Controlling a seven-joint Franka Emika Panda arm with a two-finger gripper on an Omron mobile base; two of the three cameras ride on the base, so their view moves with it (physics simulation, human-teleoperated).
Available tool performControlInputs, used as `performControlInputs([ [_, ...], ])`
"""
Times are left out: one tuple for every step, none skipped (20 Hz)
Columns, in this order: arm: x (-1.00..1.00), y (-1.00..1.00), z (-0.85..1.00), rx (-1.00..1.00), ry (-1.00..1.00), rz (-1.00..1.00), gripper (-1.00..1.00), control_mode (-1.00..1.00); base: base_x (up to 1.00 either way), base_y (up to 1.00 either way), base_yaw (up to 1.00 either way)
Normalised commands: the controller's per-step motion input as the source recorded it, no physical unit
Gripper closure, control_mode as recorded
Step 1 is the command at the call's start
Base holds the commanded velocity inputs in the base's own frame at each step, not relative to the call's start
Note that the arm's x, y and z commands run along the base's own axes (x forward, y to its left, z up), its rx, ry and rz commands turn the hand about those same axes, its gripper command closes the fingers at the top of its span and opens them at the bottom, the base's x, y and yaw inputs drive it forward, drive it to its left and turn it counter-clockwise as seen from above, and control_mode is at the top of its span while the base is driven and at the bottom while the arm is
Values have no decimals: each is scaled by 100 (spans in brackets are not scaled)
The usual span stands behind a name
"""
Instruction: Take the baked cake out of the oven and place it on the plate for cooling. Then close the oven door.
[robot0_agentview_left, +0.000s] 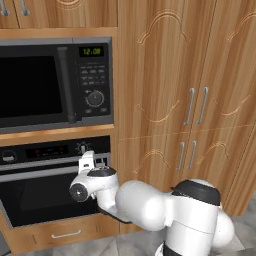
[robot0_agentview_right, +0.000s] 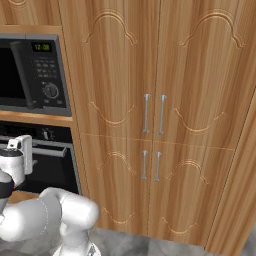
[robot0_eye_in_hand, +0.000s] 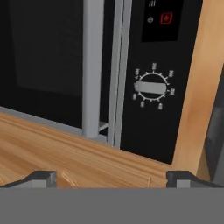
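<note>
While the tall wooden cabinets (robot0_agentview_left: 200, 100) fill the wall on the right, the microwave (robot0_agentview_left: 55, 82) sits in its niche, and below it is the oven (robot0_agentview_left: 50, 180), its oven door (robot0_agentview_left: 35, 195) shut against the frame. The silver bar handle (robot0_eye_in_hand: 92, 65) runs right past the hand camera, beside a round knob (robot0_eye_in_hand: 152, 87) on the control strip. The claw (robot0_eye_in_hand: 111, 177) hovers just in front, tips wide apart, holding nothing.
</note>
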Motion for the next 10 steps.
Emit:
performControlInputs([
  [36, 0, -9, 0, -2, 0, -100, -100, 0, 0, 0],
  [39, 0, -11, 0, -1, 0, -100, -100, 0, 0, 0],
  [38, 5, -18, 0, -2, 0, -100, -100, 0, 0, 0],
  [35, 7, -21, 0, -4, 0, -100, -100, 0, 0, 0],
  [31, 7, -20, 0, -8, 0, -100, -100, 0, 0, 0],
  [33, 8, -17, 0, -7, 0, -100, -100, 0, 0, 0],
  [37, 7, -16, 0, -4, 0, -100, -100, 0, 0, 0],
  [37, 8, -18, 0, -4, 0, -100, -100, 0, 0, 0],
  [33, 9, -23, 0, -6, 0, -100, -100, 0, 0, 0],
  [27, 13, -26, 0, -8, 0, -100, -100, 0, 0, 0],
])
